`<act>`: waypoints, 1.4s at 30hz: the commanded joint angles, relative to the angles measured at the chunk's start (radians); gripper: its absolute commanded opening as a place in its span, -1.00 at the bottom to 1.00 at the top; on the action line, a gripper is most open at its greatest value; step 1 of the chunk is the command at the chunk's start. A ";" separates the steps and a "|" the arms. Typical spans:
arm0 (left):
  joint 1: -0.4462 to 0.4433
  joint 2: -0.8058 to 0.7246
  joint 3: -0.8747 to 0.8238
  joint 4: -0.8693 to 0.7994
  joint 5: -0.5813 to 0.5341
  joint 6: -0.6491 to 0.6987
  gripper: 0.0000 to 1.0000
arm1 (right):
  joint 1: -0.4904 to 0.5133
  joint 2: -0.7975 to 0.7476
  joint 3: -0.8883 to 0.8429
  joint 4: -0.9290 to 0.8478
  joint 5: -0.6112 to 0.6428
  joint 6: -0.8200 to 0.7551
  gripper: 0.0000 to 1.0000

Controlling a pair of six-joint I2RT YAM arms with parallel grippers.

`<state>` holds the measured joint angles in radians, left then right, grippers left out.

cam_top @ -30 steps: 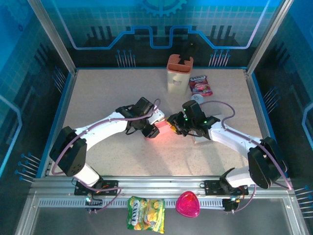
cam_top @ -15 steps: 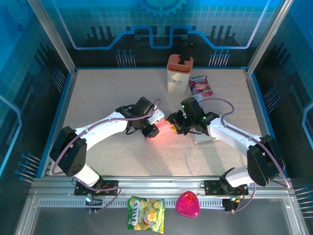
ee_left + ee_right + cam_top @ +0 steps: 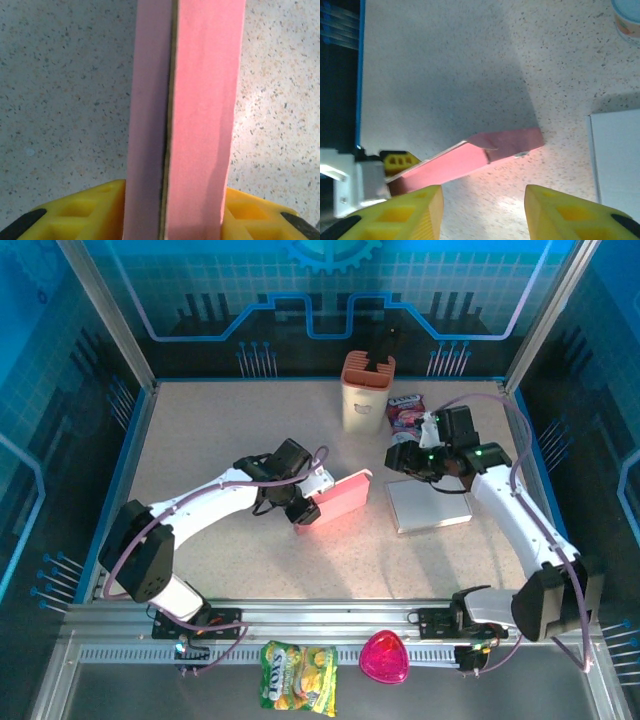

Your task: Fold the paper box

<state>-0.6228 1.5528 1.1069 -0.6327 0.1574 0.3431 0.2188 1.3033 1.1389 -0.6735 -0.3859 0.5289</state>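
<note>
The left gripper (image 3: 306,508) pinches the flat pink paper box (image 3: 341,497) at its near end, yellow fingers (image 3: 85,212) pressed against both faces, the box tilted up near the middle of the table (image 3: 230,420). The right gripper (image 3: 404,454) hangs spread with nothing in it, beside a white sheet (image 3: 430,508). At the back, a tan bin (image 3: 358,405) holds a dark object (image 3: 382,362), and a snack packet (image 3: 408,412) lies just beside it
</note>
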 commanded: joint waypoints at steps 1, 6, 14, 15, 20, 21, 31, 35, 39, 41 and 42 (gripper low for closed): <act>0.014 -0.042 -0.024 -0.065 0.052 0.054 -0.18 | 0.015 0.052 0.009 -0.065 -0.113 -0.242 -0.08; 0.020 -0.070 -0.056 -0.073 0.071 0.089 -0.18 | 0.092 0.106 0.047 -0.084 -0.040 -0.343 -0.10; 0.028 -0.087 -0.068 -0.071 0.073 0.099 -0.16 | 0.178 0.221 0.146 -0.124 0.019 -0.432 -0.09; 0.028 -0.086 -0.067 -0.071 0.074 0.099 -0.16 | 0.188 0.230 0.155 -0.134 0.032 -0.440 -0.11; 0.030 -0.079 -0.058 -0.073 0.078 0.099 -0.16 | 0.199 0.260 0.174 -0.144 0.059 -0.443 -0.19; 0.031 -0.078 -0.057 -0.075 0.079 0.099 -0.16 | 0.203 0.264 0.179 -0.146 0.064 -0.446 -0.21; 0.030 -0.078 -0.053 -0.077 0.081 0.100 -0.16 | 0.238 0.292 0.207 -0.162 0.116 -0.455 -0.48; 0.029 -0.076 -0.051 -0.075 0.080 0.097 -0.16 | 0.241 0.302 0.221 -0.175 0.138 -0.454 -0.57; 0.030 -0.073 -0.049 -0.076 0.082 0.096 -0.16 | 0.244 0.304 0.226 -0.181 0.163 -0.453 -0.66; 0.030 -0.072 -0.045 -0.077 0.080 0.095 -0.16 | 0.249 0.304 0.231 -0.185 0.178 -0.453 -0.70; 0.030 -0.071 -0.043 -0.077 0.079 0.095 -0.16 | 0.251 0.306 0.234 -0.186 0.184 -0.454 -0.72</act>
<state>-0.5999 1.4902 1.0500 -0.6773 0.2073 0.4217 0.4526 1.5993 1.3376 -0.8234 -0.2348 0.0845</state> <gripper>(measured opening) 0.420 0.145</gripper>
